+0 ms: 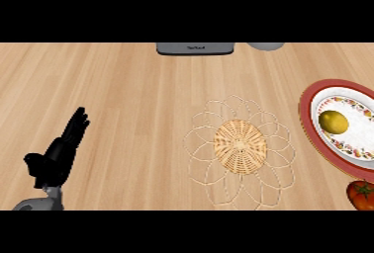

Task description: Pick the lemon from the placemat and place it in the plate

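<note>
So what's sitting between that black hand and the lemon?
In the head view, the woven placemat lies between the left hand and the lemon, which rests on the plate.

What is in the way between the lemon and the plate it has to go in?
Nothing visible is. The lemon already lies in the plate, at the view's right. The woven placemat beside it is bare. The left hand rests open at the view's lower left; the right hand does not show.

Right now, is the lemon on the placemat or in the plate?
In the plate: the lemon rests on the plate; the placemat is bare.
</note>
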Tool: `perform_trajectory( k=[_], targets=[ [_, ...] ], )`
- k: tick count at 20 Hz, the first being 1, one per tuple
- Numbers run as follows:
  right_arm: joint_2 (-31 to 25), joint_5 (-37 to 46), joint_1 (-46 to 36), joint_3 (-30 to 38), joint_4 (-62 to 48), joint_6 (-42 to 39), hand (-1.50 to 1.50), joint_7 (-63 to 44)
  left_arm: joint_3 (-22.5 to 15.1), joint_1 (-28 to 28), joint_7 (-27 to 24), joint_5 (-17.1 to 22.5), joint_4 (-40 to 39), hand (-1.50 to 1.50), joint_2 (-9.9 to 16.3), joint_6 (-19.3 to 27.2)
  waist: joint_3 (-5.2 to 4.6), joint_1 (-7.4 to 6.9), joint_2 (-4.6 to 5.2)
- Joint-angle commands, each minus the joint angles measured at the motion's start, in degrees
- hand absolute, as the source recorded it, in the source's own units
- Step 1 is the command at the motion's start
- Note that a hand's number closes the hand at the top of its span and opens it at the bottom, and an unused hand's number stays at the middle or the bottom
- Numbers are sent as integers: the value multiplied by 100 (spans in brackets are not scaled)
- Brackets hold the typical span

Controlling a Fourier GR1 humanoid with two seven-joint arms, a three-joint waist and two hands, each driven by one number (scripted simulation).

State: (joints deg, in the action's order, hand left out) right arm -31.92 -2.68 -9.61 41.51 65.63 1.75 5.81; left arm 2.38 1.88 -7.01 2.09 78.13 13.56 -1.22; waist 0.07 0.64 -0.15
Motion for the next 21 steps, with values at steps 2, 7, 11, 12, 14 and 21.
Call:
perform_trajectory(
  k=[2,7,11,12,14,21],
  targets=[
    [-358,-869,774,859,-548,-1073,-150,893,89,130,79,72,-83,0,84,-168,-1,16,10],
    [-1151,-1000,1220,1247,-1950,-2212,-150,2030,-19,-40,284,64,359,0,-6,-160,9,-47,10],
    [-1471,-830,1407,1152,-2686,-2740,-150,2798,-57,53,386,-51,383,0,-108,-54,3,-55,11],
    [-1456,-563,1256,1005,-3455,-2713,-150,3402,60,-36,124,53,93,0,-44,-215,13,-91,25],
    [-1722,-352,1418,910,-3773,-2855,-150,3694,-2,42,147,-31,148,0,-155,-98,14,-77,24],
    [-1859,-10,1037,645,-4808,-2434,-150,4747,56,162,229,-106,136,0,-138,-94,21,-92,23]
  ],
)
